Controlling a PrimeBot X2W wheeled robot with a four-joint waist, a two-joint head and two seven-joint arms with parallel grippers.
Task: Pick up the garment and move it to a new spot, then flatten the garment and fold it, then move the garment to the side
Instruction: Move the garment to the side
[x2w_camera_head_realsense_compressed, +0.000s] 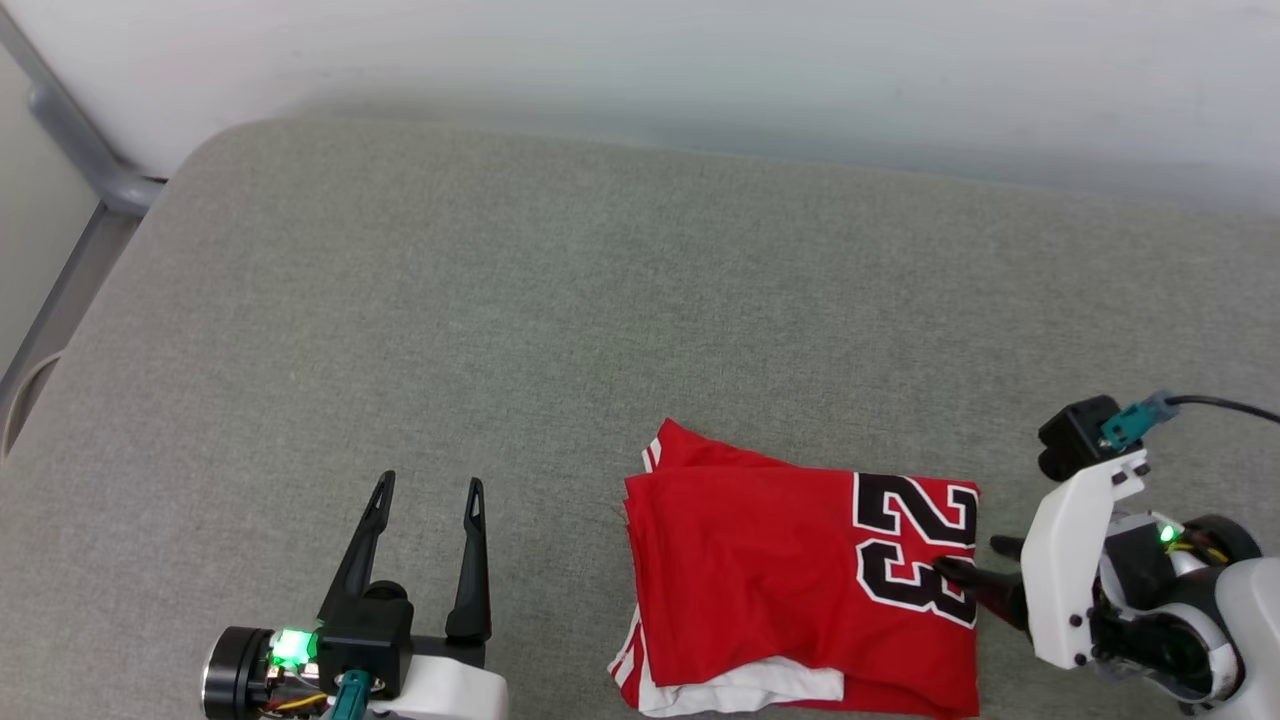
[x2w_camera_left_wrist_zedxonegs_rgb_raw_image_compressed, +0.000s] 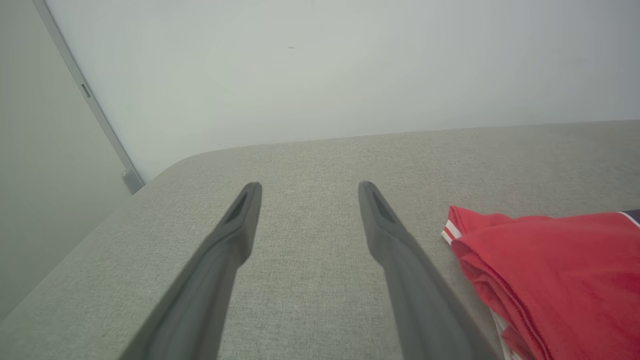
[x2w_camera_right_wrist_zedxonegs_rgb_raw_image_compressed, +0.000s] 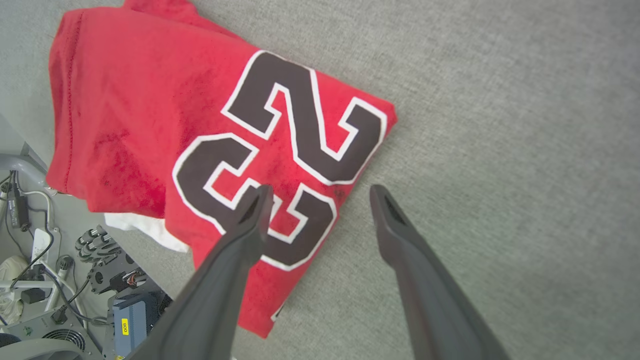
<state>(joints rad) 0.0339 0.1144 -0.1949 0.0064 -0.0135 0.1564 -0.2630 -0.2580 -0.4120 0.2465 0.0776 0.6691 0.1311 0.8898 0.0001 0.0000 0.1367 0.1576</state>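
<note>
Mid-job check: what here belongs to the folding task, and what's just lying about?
Job:
- jersey, folded on the grey pad
- right gripper, open at its edge
- left gripper, open, apart from it

Lying about:
- cables and blue box, off the pad
- metal rail

Looks like a robotics lab: tangled cables (x2w_camera_right_wrist_zedxonegs_rgb_raw_image_compressed: 17, 200), an electronics box (x2w_camera_right_wrist_zedxonegs_rgb_raw_image_compressed: 131, 322) and mechanical parts (x2w_camera_right_wrist_zedxonegs_rgb_raw_image_compressed: 97, 242) beside a grey padded worktable (x2w_camera_head_realsense_compressed: 500, 300), by a bare pale wall (x2w_camera_head_realsense_compressed: 700, 60).

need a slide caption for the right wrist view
Open right gripper spanning the edge of the folded red garment on the grey cushion.
</note>
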